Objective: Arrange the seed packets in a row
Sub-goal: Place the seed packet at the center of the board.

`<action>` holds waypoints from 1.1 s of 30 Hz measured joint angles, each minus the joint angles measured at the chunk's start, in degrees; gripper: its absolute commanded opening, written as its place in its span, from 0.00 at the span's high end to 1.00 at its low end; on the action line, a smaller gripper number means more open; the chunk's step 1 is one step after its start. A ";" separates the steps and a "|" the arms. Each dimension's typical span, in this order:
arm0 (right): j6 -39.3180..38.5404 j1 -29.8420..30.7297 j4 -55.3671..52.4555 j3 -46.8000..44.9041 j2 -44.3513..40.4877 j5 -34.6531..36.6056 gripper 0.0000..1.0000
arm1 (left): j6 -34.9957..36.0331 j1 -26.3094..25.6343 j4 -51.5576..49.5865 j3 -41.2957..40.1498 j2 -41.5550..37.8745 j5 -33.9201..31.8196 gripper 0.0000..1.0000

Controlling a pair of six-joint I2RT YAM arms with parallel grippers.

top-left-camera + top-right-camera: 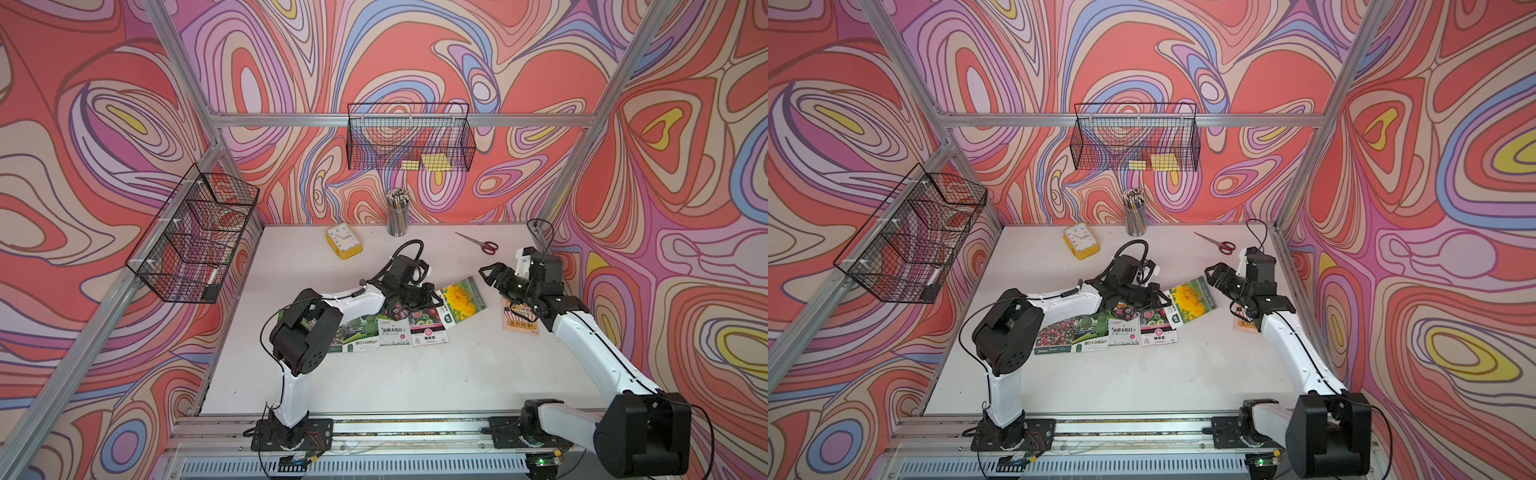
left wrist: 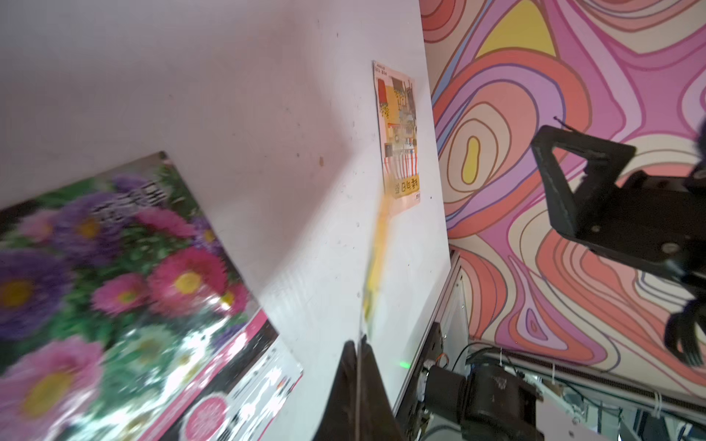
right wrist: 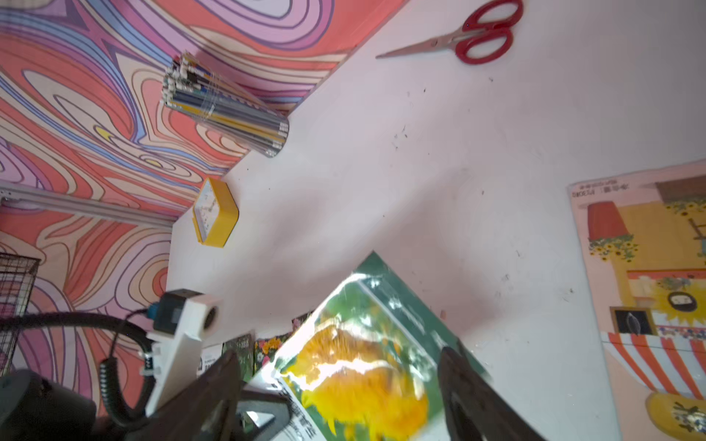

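Observation:
My left gripper [image 1: 432,292] [image 2: 359,343] is shut on one edge of the sunflower seed packet [image 1: 460,300] [image 1: 1192,297], which shows edge-on [image 2: 376,259] in the left wrist view. Just right of that packet my right gripper [image 1: 491,275] [image 3: 340,355] hangs open, its fingers either side of the packet [image 3: 363,362] without touching it. Several seed packets lie side by side in front of the left arm: pink field [image 1: 1052,338], gourd [image 1: 359,330], white label [image 1: 392,328], aster [image 1: 428,326] [image 2: 114,286]. An orange shop packet [image 1: 519,321] [image 3: 649,286] lies under the right arm.
At the back of the table stand a yellow clock [image 1: 344,242], a cup of pencils [image 1: 397,212] and red scissors [image 1: 482,243]. Wire baskets hang on the back wall [image 1: 409,137], holding yellow note pads, and on the left wall [image 1: 195,232].

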 measured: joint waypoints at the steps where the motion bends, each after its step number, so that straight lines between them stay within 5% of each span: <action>1: -0.42 0.00 -0.07 -0.50 0.31 -1.14 0.18 | 2.12 1.27 -1.79 -0.24 -0.59 1.49 1.00; 7: -1.77 0.00 1.51 -3.93 4.55 -8.70 0.18 | 9.66 4.92 -5.90 -3.67 -3.78 11.89 1.00; 19: 0.26 0.00 15.10 -9.90 8.61 -21.88 0.25 | 8.90 5.49 -0.44 -5.62 -5.73 25.51 1.00; 24: 3.93 0.00 21.75 -12.13 8.79 -27.26 0.61 | 8.20 5.88 0.44 -5.62 -5.99 27.06 1.00; 27: 4.50 -0.11 23.56 -12.26 8.15 -28.35 1.00 | 6.45 6.86 2.01 -5.66 -5.95 27.41 1.00; 28: 4.59 -0.11 23.98 -12.26 7.82 -28.55 1.00 | 5.33 7.52 3.06 -5.84 -5.86 27.43 0.89; 29: 4.87 -0.11 24.24 -12.26 7.52 -28.63 1.00 | 4.04 8.15 4.11 -6.12 -5.73 27.43 0.64; 30: 4.83 -0.11 24.41 -12.26 7.17 -28.63 1.00 | 2.89 8.81 5.53 -6.58 -5.55 27.28 0.06; 33: 4.90 -0.09 24.35 -12.48 5.29 -27.54 1.00 | -1.57 11.50 9.14 -8.87 -5.35 24.72 0.01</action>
